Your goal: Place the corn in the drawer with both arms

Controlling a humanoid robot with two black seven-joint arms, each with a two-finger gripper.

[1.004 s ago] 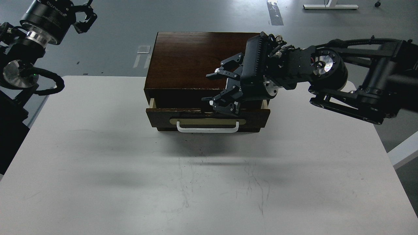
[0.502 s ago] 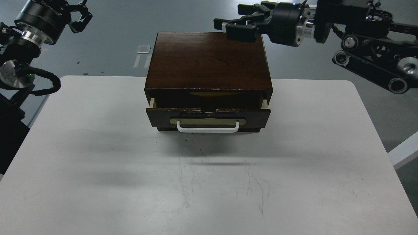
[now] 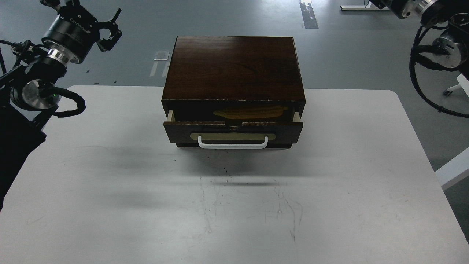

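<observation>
The corn [image 3: 251, 112] lies on its side inside the drawer [image 3: 234, 129], tip pointing left, in shadow under the box top. The drawer is pulled out a little from the dark wooden box [image 3: 234, 68], and its white bar handle [image 3: 232, 143] faces me. My left gripper [image 3: 110, 30] hangs in the air at the upper left, well left of the box, open and empty. Of my right arm [image 3: 436, 22] only wrist parts and cables show at the top right corner. Its gripper is out of view.
The box stands at the back middle of a white table [image 3: 234, 205] with faint scuff marks. Grey floor lies beyond the table. A white table leg or frame [image 3: 452, 172] shows at the right edge.
My right arm has pulled up and away to the right, from the drawer opening to out of the frame. The corn now shows lying in the drawer. My left arm shifted slightly right.
</observation>
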